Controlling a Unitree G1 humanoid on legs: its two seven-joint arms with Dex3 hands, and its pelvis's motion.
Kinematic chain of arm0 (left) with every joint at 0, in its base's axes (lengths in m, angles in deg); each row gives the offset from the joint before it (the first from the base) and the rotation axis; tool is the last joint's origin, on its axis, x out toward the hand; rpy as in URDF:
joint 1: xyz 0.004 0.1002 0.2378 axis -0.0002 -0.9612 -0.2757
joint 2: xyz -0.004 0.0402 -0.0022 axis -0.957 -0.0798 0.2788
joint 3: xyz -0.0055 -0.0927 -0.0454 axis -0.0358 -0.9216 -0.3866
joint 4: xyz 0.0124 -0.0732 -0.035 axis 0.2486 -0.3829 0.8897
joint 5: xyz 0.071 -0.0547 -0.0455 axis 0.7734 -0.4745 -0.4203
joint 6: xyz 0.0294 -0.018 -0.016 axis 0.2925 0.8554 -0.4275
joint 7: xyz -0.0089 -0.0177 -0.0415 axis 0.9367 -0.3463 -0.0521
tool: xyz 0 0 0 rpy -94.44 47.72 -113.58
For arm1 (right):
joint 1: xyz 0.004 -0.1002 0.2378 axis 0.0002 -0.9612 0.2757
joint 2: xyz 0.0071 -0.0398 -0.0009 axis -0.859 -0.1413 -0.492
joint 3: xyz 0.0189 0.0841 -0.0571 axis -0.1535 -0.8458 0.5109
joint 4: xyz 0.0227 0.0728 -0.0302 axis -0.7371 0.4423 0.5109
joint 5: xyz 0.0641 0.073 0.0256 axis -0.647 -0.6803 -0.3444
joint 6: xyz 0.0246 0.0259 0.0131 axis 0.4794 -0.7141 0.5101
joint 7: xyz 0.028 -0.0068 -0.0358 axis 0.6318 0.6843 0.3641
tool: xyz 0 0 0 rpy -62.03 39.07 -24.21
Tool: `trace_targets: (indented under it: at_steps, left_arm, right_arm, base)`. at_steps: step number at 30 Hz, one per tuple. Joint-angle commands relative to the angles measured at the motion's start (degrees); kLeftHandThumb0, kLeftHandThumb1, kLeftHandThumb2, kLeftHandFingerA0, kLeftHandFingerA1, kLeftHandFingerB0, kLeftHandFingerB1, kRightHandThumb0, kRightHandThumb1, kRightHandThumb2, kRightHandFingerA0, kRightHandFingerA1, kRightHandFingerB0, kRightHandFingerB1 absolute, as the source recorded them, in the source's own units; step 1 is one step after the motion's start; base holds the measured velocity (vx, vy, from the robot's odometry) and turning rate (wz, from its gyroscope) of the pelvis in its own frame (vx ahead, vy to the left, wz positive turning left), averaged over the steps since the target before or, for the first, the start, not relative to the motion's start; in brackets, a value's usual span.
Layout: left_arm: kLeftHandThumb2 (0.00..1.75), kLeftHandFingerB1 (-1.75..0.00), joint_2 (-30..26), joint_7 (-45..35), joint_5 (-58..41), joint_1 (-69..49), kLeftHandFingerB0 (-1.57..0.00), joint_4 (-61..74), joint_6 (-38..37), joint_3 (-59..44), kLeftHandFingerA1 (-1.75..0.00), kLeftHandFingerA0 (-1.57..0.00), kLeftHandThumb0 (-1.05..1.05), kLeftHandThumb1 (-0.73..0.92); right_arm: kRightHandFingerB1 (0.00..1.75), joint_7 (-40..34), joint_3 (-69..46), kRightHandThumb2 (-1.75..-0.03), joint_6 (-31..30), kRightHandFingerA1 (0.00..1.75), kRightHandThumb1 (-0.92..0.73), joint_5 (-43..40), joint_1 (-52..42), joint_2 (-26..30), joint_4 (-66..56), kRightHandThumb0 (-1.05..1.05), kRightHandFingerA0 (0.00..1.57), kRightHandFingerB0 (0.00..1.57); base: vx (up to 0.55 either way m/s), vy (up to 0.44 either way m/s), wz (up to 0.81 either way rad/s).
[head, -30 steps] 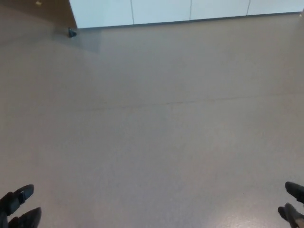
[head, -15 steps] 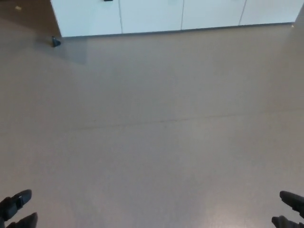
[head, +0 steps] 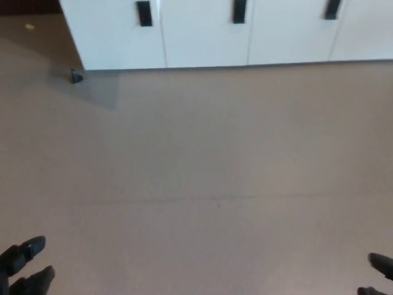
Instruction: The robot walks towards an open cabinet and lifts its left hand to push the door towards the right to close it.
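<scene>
Our left hand (head: 23, 267) sits at the lower left corner of the head view, well above the floor, fingers (head: 29, 248) spread apart and grasping nothing. Our right hand (head: 381, 276) shows only as two dark fingertips at the lower right corner; we cannot tell its state.

The floor (head: 202, 178) is the largest element, a plain beige surface filling most of the view. A faint seam crosses it below the middle.

The cabinet (head: 227, 34) runs along the top edge, well apart from both hands. We see white door panels, three with a black handle (head: 144, 13) near the top. Whether a door stands open is not visible.

A small dark object (head: 75, 77) rests on the floor just beside the cabinet's left corner.
</scene>
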Motion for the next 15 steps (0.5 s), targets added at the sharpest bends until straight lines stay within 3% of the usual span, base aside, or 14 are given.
trace_targets:
  at_steps: [1, 7, 14, 15]
  left_arm:
    - [0.65, -0.34, -1.01, -0.01, 0.43, -0.25, -0.27, -0.55, -0.44, 0.08, -0.41, -0.38, -0.32, 0.81]
    - [0.64, -0.34, -1.13, -0.43, -0.03, 0.76, -0.26, -1.65, -0.32, -0.02, -0.42, -0.40, -0.31, 0.81]
    - [0.65, -0.35, -1.21, -0.76, -0.21, 0.76, -0.26, -2.09, -0.91, -0.21, -0.42, -0.37, -0.33, 0.82]
    - [0.65, -0.34, -1.17, -0.72, -0.19, 0.61, -0.26, -2.02, -0.81, -0.20, -0.41, -0.38, -0.34, 0.82]
  right_arm:
    - [0.48, -0.17, 0.30, -0.98, 1.39, 0.58, -0.59, 0.26, -0.50, 0.25, 0.52, -0.51, 0.35, 0.17]
    - [0.48, -1.02, 0.68, -0.99, 1.32, 0.58, -0.59, 0.91, 0.09, 0.17, 1.40, -0.50, 0.36, 0.18]
    - [0.48, -1.25, 0.92, -0.99, 1.75, 0.59, -0.59, 1.35, 0.28, 0.60, 1.83, -0.51, 0.37, 0.18]
    - [0.37, -1.33, 0.93, -0.63, 1.95, 0.44, -0.79, 1.52, 0.04, 0.65, 1.82, -0.52, 0.42, 0.31]
  base:
    - [0.41, -0.151, 0.05]
    - [0.38, -0.033, -0.11]
    - [0.50, 0.165, -0.23]
    - [0.53, 0.181, 0.00]
